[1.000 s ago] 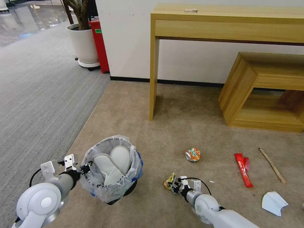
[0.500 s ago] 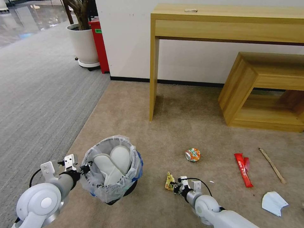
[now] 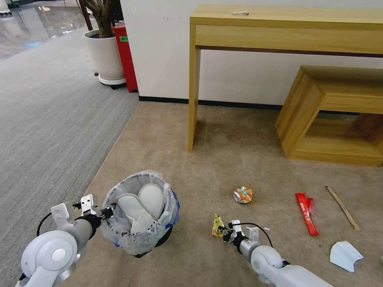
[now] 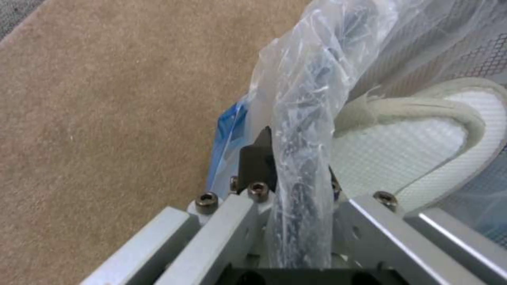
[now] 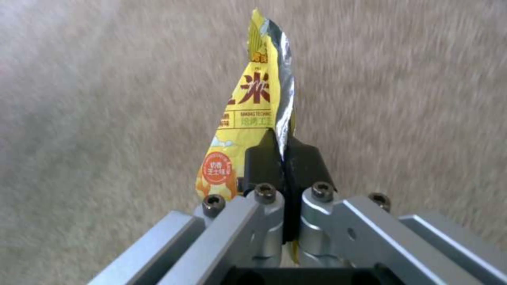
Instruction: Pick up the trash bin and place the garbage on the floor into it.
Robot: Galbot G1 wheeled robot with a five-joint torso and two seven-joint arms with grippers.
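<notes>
The trash bin (image 3: 139, 213), black and lined with a crinkly bag with blue patches, tilts above the beige floor (image 3: 207, 159) with two white slippers (image 3: 141, 203) inside. My left gripper (image 3: 108, 210) is shut on its bagged rim (image 4: 301, 158), where a slipper (image 4: 422, 134) lies just behind the pinch. To the bin's right, my right gripper (image 3: 223, 232) is shut on a yellow snack wrapper (image 3: 217, 225), held upright (image 5: 259, 103). On the carpet lie a crushed can (image 3: 242, 195), a red wrapper (image 3: 306, 213), a wooden stick (image 3: 343, 208) and a pale mask (image 3: 345, 255).
A wooden desk (image 3: 279, 28) stands against the wall with a low wooden bench (image 3: 331, 115) beside it. A potted plant (image 3: 104, 52) and a red box (image 3: 125, 56) sit at the back left. Grey striped carpet (image 3: 44, 119) runs along the left.
My right gripper has shifted a little to the right with the yellow wrapper, which now stands more upright. The left gripper and the bin have stayed put.
</notes>
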